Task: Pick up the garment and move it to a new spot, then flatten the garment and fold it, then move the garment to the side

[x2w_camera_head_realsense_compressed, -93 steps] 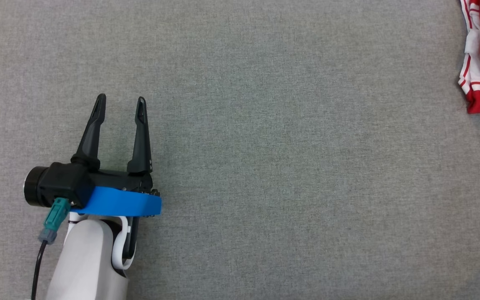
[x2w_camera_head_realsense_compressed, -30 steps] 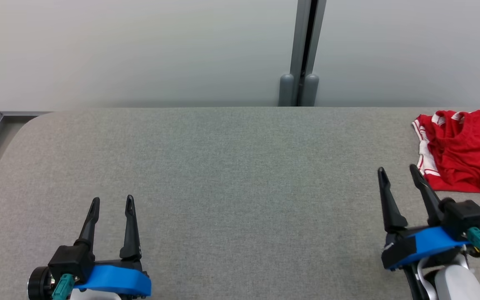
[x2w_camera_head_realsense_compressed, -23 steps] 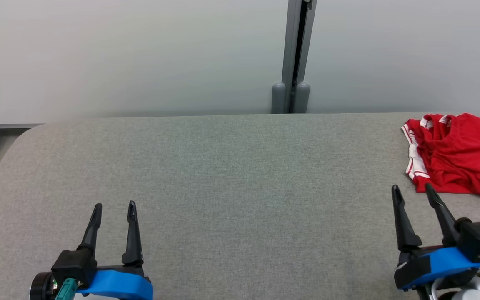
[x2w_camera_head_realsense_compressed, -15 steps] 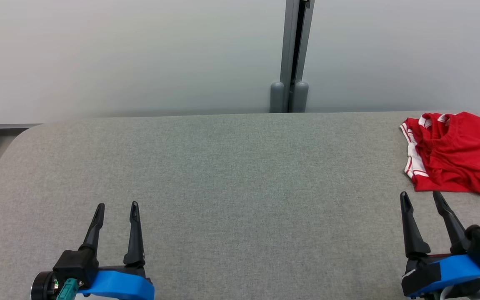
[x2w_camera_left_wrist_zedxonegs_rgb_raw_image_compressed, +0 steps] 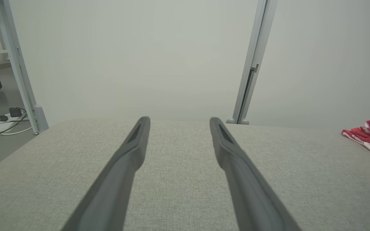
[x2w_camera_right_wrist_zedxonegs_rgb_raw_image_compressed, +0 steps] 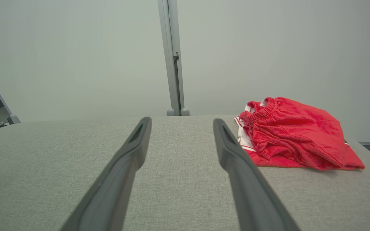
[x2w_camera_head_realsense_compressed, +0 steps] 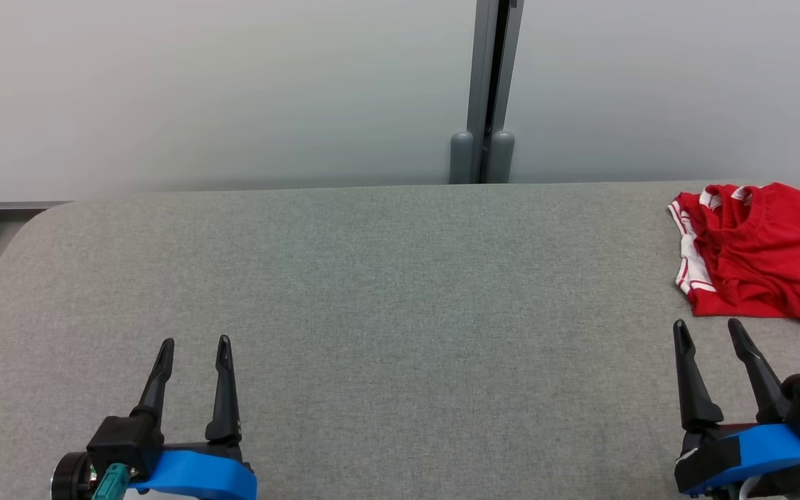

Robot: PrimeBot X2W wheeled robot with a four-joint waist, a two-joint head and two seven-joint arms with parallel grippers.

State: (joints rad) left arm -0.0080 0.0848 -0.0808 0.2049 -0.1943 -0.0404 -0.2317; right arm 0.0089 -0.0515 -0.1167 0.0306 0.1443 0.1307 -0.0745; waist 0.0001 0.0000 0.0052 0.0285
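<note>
Right now the red shorts (x2w_camera_head_realsense_compressed: 761,253) (white-striped, elastic waistband showing) lie roughly folded in a bundle at the far right of the grey bench (x2w_camera_head_realsense_compressed: 386,278), close to its right edge. The right gripper (x2w_camera_head_realsense_compressed: 707,323) hovers just on their near side, fingers spread and empty; the left gripper (x2w_camera_head_realsense_compressed: 195,340) sits well apart at the near left, fingers likewise spread. Likely trouble: pinching only the top fold would lift one layer and leave the bundle twisted, harder to flatten. A sideways nudge could push the cloth off the right edge.
</note>
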